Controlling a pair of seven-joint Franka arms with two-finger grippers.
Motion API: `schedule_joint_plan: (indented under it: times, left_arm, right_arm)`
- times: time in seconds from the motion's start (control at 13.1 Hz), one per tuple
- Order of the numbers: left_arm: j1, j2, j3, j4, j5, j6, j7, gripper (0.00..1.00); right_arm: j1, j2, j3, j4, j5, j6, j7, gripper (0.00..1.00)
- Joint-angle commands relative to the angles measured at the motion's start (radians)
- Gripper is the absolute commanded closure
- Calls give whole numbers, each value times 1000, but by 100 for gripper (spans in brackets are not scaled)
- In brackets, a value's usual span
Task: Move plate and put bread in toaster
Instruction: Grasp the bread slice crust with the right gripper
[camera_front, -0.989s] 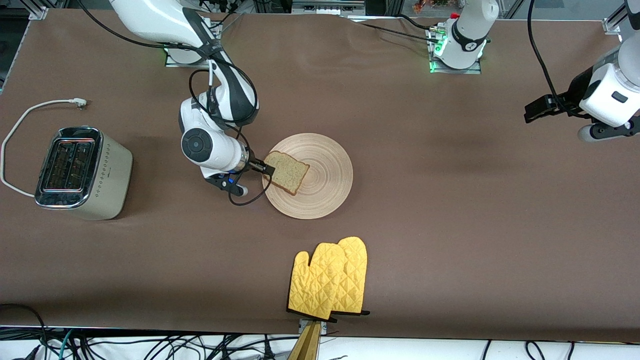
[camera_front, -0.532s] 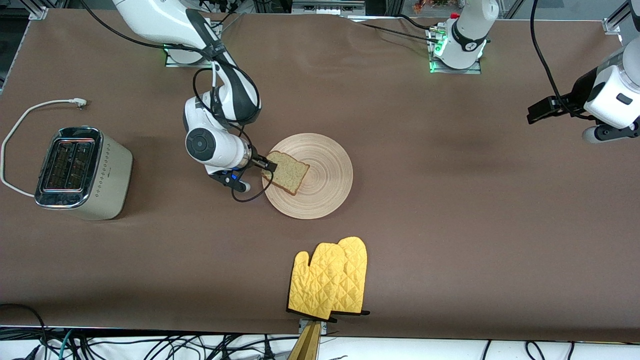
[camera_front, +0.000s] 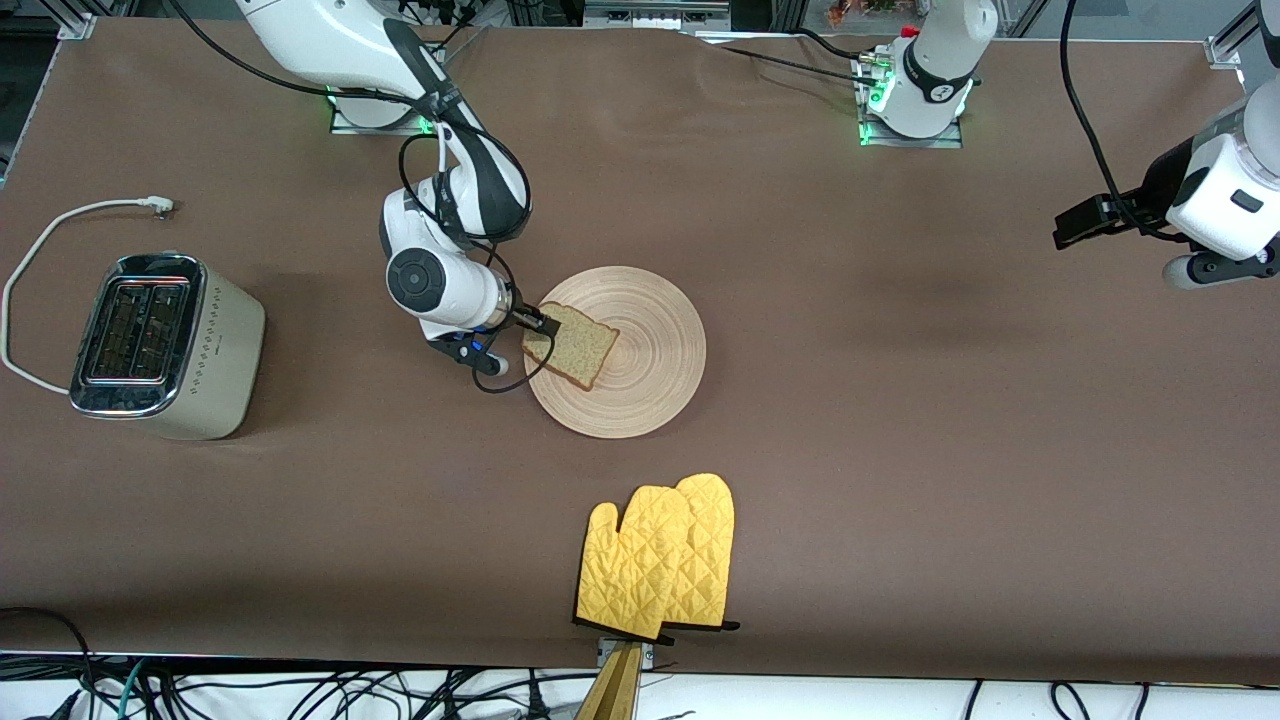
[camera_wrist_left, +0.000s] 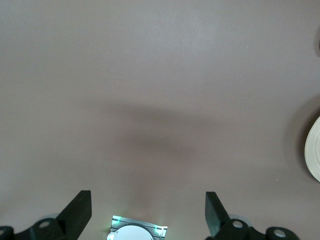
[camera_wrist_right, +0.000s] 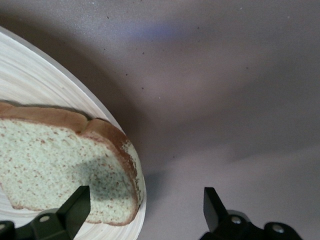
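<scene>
Bread (camera_front: 572, 345) lies flat on the wooden plate (camera_front: 650, 360), on the part of the plate toward the right arm's end of the table, with one crust corner close to the rim. During the last second the right gripper (camera_front: 541, 326) has travelled a little along the table toward the plate and now stands at the edge of the slice. Its fingers (camera_wrist_right: 75, 207) are spread wide; in the right wrist view one finger is above the slice and the other above the bare tablecloth (camera_wrist_right: 225, 100), so nothing is held yet. I judge this as the final approach before closing on the bread.

The toaster (camera_front: 165, 345) waits with empty slots, well apart, at the right arm's end of the table. The left gripper (camera_front: 1085, 220) waits high over its own end, also wide and empty, almost unchanged. Yellow oven mitts (camera_front: 660, 560) lie nearer to the front camera than the plate.
</scene>
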Motion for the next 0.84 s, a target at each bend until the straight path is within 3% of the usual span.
schedule_joint_plan:
  times: [0.0,0.15,0.38,0.61,0.76]
  left_arm:
    - [13,6,-7,14,-25,-7,6,0]
    - [13,6,-7,14,-25,-8,6,0]
    - [19,6,-7,14,-25,-8,6,0]
    - [21,6,-7,14,-25,-8,6,0]
    - [19,6,-7,14,-40,-8,6,0]
  right_arm:
    - [6,-21,5,-28,17,15,8,17]
    - [8,-21,5,-28,17,15,8,41]
    - [9,-19,5,-28,17,15,8,66]
    - [11,-16,5,-26,17,17,8,86]
    - [23,-16,5,-23,17,17,8,95]
